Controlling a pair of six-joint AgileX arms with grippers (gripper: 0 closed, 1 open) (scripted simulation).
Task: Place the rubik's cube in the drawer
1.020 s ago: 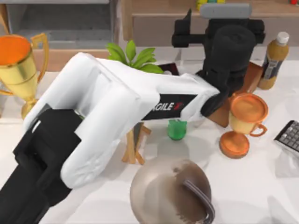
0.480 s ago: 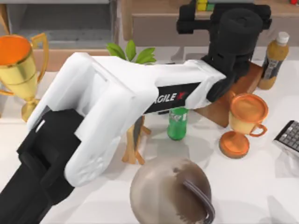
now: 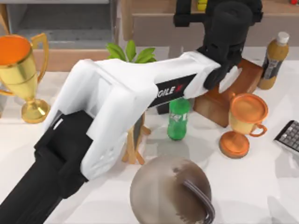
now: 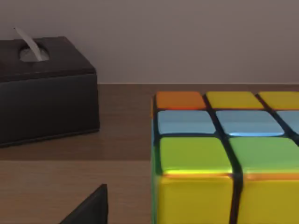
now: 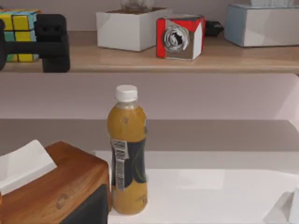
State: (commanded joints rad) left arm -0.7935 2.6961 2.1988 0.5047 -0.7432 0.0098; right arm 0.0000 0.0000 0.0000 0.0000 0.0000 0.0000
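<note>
Left wrist view showed the rubik's cube (image 4: 224,158) up close on a wooden shelf (image 4: 70,186), near a dark tissue box (image 4: 46,88). The left end effector (image 3: 205,11) reached over that shelf; whether it was clenched or released, I cannot tell.

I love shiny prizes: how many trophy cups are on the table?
2: a gold trophy at the table's left edge, and a smaller orange-topped trophy right of the green bottle.

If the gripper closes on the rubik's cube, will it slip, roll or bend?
The rubik's cube looks rigid, so it probably will not bend. Its flat faces rest on the wooden shelf, so rolling seems unlikely. The glossy tiles might slip a little between the fingers.
</note>
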